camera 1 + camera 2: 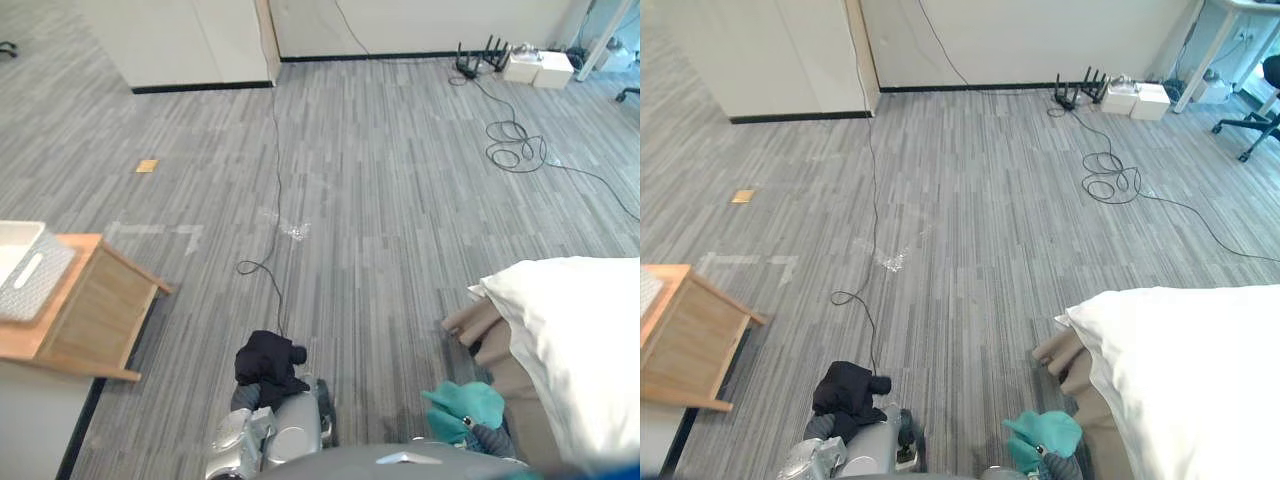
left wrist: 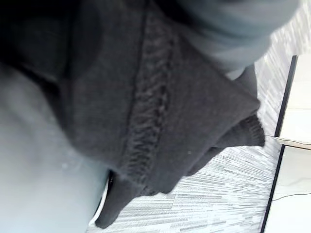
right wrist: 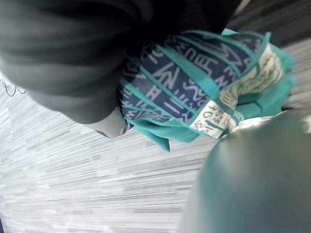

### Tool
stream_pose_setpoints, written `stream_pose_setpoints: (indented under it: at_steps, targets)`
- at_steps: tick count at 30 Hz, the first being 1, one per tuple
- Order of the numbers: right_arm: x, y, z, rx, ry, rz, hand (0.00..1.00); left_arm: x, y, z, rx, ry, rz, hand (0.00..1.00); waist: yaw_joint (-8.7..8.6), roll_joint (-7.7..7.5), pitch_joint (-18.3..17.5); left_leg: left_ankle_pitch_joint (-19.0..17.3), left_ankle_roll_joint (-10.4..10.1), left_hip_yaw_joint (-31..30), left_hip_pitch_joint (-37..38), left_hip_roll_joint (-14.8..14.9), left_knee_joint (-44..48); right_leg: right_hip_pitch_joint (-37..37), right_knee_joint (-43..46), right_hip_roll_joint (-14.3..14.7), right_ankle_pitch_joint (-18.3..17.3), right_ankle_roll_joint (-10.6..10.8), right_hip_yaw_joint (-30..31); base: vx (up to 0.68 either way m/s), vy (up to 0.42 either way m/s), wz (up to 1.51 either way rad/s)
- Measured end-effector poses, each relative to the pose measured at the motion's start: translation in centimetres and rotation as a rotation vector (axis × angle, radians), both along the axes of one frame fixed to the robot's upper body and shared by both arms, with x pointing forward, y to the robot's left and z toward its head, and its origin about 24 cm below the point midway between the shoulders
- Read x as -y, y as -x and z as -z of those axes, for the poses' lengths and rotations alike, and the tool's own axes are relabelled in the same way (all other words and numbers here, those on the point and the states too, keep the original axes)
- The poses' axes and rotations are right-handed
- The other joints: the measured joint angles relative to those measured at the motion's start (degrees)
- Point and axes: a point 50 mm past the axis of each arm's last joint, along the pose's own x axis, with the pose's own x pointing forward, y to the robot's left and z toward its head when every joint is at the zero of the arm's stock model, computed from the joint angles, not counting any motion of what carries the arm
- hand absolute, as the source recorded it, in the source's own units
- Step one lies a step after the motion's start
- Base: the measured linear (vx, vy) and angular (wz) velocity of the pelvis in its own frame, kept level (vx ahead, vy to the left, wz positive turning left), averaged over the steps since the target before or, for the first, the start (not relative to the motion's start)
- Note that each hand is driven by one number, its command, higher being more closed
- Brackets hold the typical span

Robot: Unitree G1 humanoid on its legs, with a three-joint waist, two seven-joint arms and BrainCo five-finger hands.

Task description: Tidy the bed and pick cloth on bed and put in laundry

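Observation:
My left hand (image 1: 246, 397) is low in the eye views, shut on a bunched black knit cloth (image 1: 268, 365) that covers its fingers; the same black cloth (image 2: 160, 111) shows in the left wrist view above the carpet. My right hand (image 3: 73, 58) is shut on a teal cloth with a navy pattern (image 3: 194, 92). In the left eye view this teal cloth (image 1: 465, 405) sits beside the bed's near corner. The bed with its white duvet (image 1: 580, 340) is at the right. A white laundry basket (image 1: 30, 272) rests on a wooden stand (image 1: 95, 320) at the left.
Grey carpet (image 1: 380, 220) stretches ahead. A coiled cable (image 1: 515, 145), a router and white boxes (image 1: 535, 68) lie by the far wall. A white partition (image 1: 190, 40) stands at the back left. An office chair (image 1: 1260, 120) is at the far right.

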Motion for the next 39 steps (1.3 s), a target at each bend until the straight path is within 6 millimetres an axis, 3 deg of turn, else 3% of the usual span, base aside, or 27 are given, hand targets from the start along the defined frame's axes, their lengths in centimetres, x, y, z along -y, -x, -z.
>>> stream_pose_setpoints:
  at_steps: [1, 2, 3, 5, 6, 8, 9, 11, 13, 15, 17, 19, 20, 22, 23, 24, 25, 26, 29, 30, 31, 32, 33, 34, 36, 37, 39]
  targets:
    - [-1.5, -0.3, 0.3, -0.002, -0.038, -0.014, 1.00, -0.7, -0.7, -0.3, 0.011, -0.025, 0.023, 1.00, -0.66, -3.20, -0.7, -2.1, 0.2, 0.7, 0.9, -2.9, 0.4, 1.1, 0.3, -2.5, 1.8, 1.5, -0.5, 0.62, 0.288, 0.39]
    - [-2.1, -0.7, 0.2, 0.013, -0.048, -0.026, 1.00, -0.6, -1.0, -0.4, 0.017, -0.029, 0.044, 1.00, -0.22, -3.84, -1.2, -3.7, 0.2, 0.7, 0.9, -3.6, 0.8, 1.0, 0.6, -3.2, 4.5, 1.7, 0.3, 0.54, 0.192, 0.45]
    - [-2.4, -1.1, 0.2, 0.022, -0.052, -0.034, 1.00, -0.5, -1.1, -0.4, 0.020, -0.029, 0.051, 1.00, 0.12, -3.86, -1.3, -4.5, 0.3, 0.8, 1.0, -3.8, 1.4, 1.0, 0.6, -3.3, 6.5, 1.6, 0.9, 0.46, 0.183, 0.12]
    - [-2.6, -2.3, 0.1, 0.030, -0.039, -0.051, 1.00, -0.2, -1.5, -0.4, 0.015, -0.025, 0.078, 1.00, 0.75, -3.46, -1.3, -6.4, 1.7, 1.4, 3.3, -5.1, 1.9, 1.7, 1.4, -3.8, 15.5, 1.7, 2.1, 0.41, 0.188, 0.21]
    - [-2.5, -2.3, 0.2, 0.023, -0.036, -0.038, 1.00, 0.0, -1.4, -0.3, 0.007, -0.022, 0.093, 1.00, 1.16, -3.06, -1.6, -7.1, 1.7, 1.3, 4.8, -5.6, 1.0, 1.6, 2.8, -3.9, 17.9, 2.0, 2.8, 0.37, 0.191, 0.20]
    - [-1.5, -1.8, 0.4, -0.004, -0.020, 0.046, 1.00, 0.2, -0.6, 0.2, -0.051, -0.023, 0.145, 1.00, 1.25, -2.73, -2.4, -11.8, -0.8, -2.4, 12.6, -9.4, -4.1, -3.7, 21.2, -5.9, 27.6, 5.7, 6.5, 0.28, 0.163, 0.34]
    - [-1.4, -1.8, 0.4, -0.007, -0.019, 0.060, 1.00, 0.1, -0.4, 0.4, -0.066, -0.029, 0.160, 1.00, 1.05, -2.85, -2.4, -12.5, -1.3, -3.0, 14.5, -10.6, -5.4, -7.1, 29.5, -6.8, 28.0, 5.8, 7.3, 0.21, 0.114, 0.52]
    - [-0.3, -1.9, 0.2, -0.005, 0.004, 0.088, 1.00, 0.3, 0.2, 0.8, -0.104, -0.024, 0.174, 1.00, -0.72, -2.53, -2.8, -13.1, -1.9, -6.5, 21.7, -13.0, -10.6, -20.9, 52.2, -7.3, 22.2, 3.5, 7.5, 0.25, 0.130, 0.56]
    - [0.3, -1.2, 0.2, -0.015, 0.010, 0.102, 1.00, 0.9, 0.9, 1.2, -0.139, -0.012, 0.204, 1.00, -1.97, -0.86, -2.7, -13.7, -2.9, -9.5, 26.0, -12.8, -13.7, -29.9, 56.3, -6.1, 16.9, 1.6, 5.0, 0.35, 0.161, 0.81]
    - [0.4, -0.3, 0.3, -0.026, -0.004, 0.140, 1.00, 1.1, 0.9, 1.2, -0.147, -0.009, 0.214, 1.00, -2.24, -0.38, -2.7, -14.9, -3.5, -13.2, 29.1, -12.8, -14.2, -36.8, 53.1, -5.8, 12.6, 1.6, 3.4, 0.30, 0.090, 1.00]
    - [-0.1, 1.5, 0.7, -0.066, -0.038, 0.196, 1.00, 1.1, 0.3, 1.0, -0.138, -0.009, 0.218, 1.00, -3.27, -0.92, -2.3, -15.5, -4.1, -19.9, 32.9, -11.8, -13.6, -40.1, 39.3, -5.8, 8.9, 0.8, 1.3, -0.01, -0.008, 1.50]
    - [-0.3, 1.5, 0.8, -0.065, -0.049, 0.209, 1.00, 1.5, 0.0, 1.0, -0.134, 0.001, 0.225, 1.00, -4.10, -0.98, -2.3, -17.4, -5.2, -23.8, 35.0, -9.7, -13.6, -40.2, 24.0, -4.9, 10.3, 0.0, 1.3, 0.36, -0.049, 1.56]
    - [-0.4, 1.5, 0.8, -0.063, -0.054, 0.205, 1.00, 1.7, -0.1, 1.0, -0.133, -0.001, 0.236, 1.00, -3.90, -0.96, -2.3, -19.0, -6.4, -24.9, 36.1, -8.1, -13.1, -39.6, 13.0, -3.8, 13.8, -0.4, 1.5, 0.58, -0.073, 1.28]
    - [-0.6, 1.4, 0.8, -0.062, -0.061, 0.193, 1.00, 1.5, -0.2, 0.9, -0.127, -0.004, 0.220, 1.00, -3.34, -1.62, -2.1, -21.4, -8.9, -25.3, 37.9, -6.7, -11.7, -38.9, 4.6, -3.3, 18.0, -1.2, 1.8, 0.49, -0.137, 0.68]
    - [-0.8, 1.2, 0.8, -0.061, -0.067, 0.180, 1.00, 1.2, 0.0, 0.9, -0.125, -0.006, 0.194, 1.00, -3.23, -2.24, -2.1, -22.9, -10.1, -25.7, 39.4, -6.1, -10.3, -38.4, 2.9, -3.3, 20.3, -2.0, 1.5, 0.72, -0.288, 0.53]
    - [0.0, 1.0, 0.7, -0.060, -0.059, 0.184, 1.00, 1.8, 0.5, 1.1, -0.143, 0.022, 0.169, 1.00, -3.61, -0.79, -2.3, -24.7, -11.6, -26.0, 41.6, -3.2, -7.2, -37.9, 8.8, -2.4, 23.2, -4.2, 0.0, 0.66, -0.277, 0.33]
    - [0.2, 0.6, 0.6, -0.051, -0.057, 0.180, 1.00, 2.0, 0.9, 1.3, -0.154, 0.031, 0.163, 1.00, -3.35, -0.23, -2.7, -24.3, -12.1, -25.9, 41.3, -2.5, -5.6, -38.7, 11.7, -2.4, 21.3, -5.2, -0.5, 0.69, -0.292, 0.20]
    - [0.3, -0.6, 0.4, -0.019, -0.060, 0.175, 1.00, 2.3, 0.8, 1.2, -0.149, 0.040, 0.160, 1.00, -3.45, 0.25, -2.8, -23.1, -12.5, -26.0, 40.8, -2.1, -2.2, -39.5, 16.6, -2.4, 16.7, -5.6, -0.7, 0.52, -0.253, 0.01]
    - [1.2, -1.0, 0.3, -0.039, -0.047, 0.151, 1.00, 2.8, 1.0, 1.3, -0.149, 0.069, 0.121, 1.00, -3.87, 2.84, -3.0, -16.8, -13.2, -25.8, 34.9, -0.4, 13.6, -36.5, 19.1, -1.1, 9.7, -6.3, -2.8, 0.42, -0.211, 0.10]
    - [1.4, -1.1, 0.3, -0.040, -0.044, 0.147, 1.00, 2.7, 1.1, 1.3, -0.139, 0.082, 0.086, 1.00, -3.98, 3.53, -2.5, -9.8, -14.7, -25.7, 30.6, 0.2, 23.0, -33.2, 17.0, -0.1, 8.4, -6.4, -3.2, 0.27, -0.185, 0.26]
    - [1.6, -1.4, 0.2, -0.035, -0.034, 0.138, 1.00, 2.1, 1.3, 1.3, -0.128, 0.077, 0.045, 1.00, -3.71, 3.86, -1.8, -4.3, -16.1, -25.1, 24.7, 2.9, 36.5, -27.6, 12.7, 1.8, 7.7, -6.5, -3.6, 0.38, -0.202, 0.41]
    - [1.7, -1.1, 0.3, -0.055, -0.031, 0.132, 1.00, 1.5, 1.4, 1.2, -0.114, 0.058, 0.032, 1.00, -3.38, 3.72, -1.2, -7.1, -15.0, -23.1, 19.1, 5.7, 46.4, -21.8, 8.9, 2.8, 7.5, -6.8, -5.3, 0.38, -0.197, 0.37]
    - [1.5, -1.0, 0.5, -0.067, -0.036, 0.127, 1.00, 1.2, 1.4, 1.1, -0.106, 0.046, 0.031, 1.00, -3.12, 3.03, -0.8, -8.6, -14.7, -22.6, 16.9, 5.9, 49.0, -19.2, 7.3, 2.8, 7.2, -7.0, -5.7, 0.48, -0.199, 0.30]
    - [1.2, -0.9, 0.7, -0.089, -0.047, 0.115, 1.00, 0.2, 1.1, 0.7, -0.080, 0.012, 0.031, 1.00, -1.76, 1.91, -0.8, -11.4, -14.7, -21.0, 11.2, 5.1, 49.4, -13.8, 2.7, 2.7, 7.0, -6.9, -6.4, 0.42, -0.167, 0.09]
    - [1.1, -1.4, 0.7, -0.098, -0.036, 0.070, 1.00, 0.0, 1.0, 0.6, -0.066, 0.018, 0.020, 1.00, -1.15, 1.40, -0.4, -13.9, -14.8, -18.4, 6.8, 4.0, 42.8, -10.1, -1.0, 2.4, 7.5, -6.0, -6.7, 0.24, -0.071, -0.06]
    - [1.1, -1.5, 0.8, -0.108, -0.032, 0.056, 1.00, -0.3, 1.1, 0.6, -0.065, 0.027, -0.003, 1.00, -0.54, 1.10, 0.2, -15.3, -14.7, -14.7, 6.1, 2.6, 33.1, -7.6, -3.0, 1.9, 7.8, -5.6, -7.3, -0.07, 0.057, -0.01]
    - [1.0, -1.6, 0.8, -0.108, -0.022, 0.043, 1.00, -0.2, 1.2, 0.7, -0.071, 0.055, -0.034, 1.00, -0.48, 1.15, 0.3, -12.6, -13.0, -7.8, 6.9, 0.3, 14.9, -3.6, -6.0, 1.5, 7.1, -3.7, -9.9, -0.11, 0.145, 0.42]
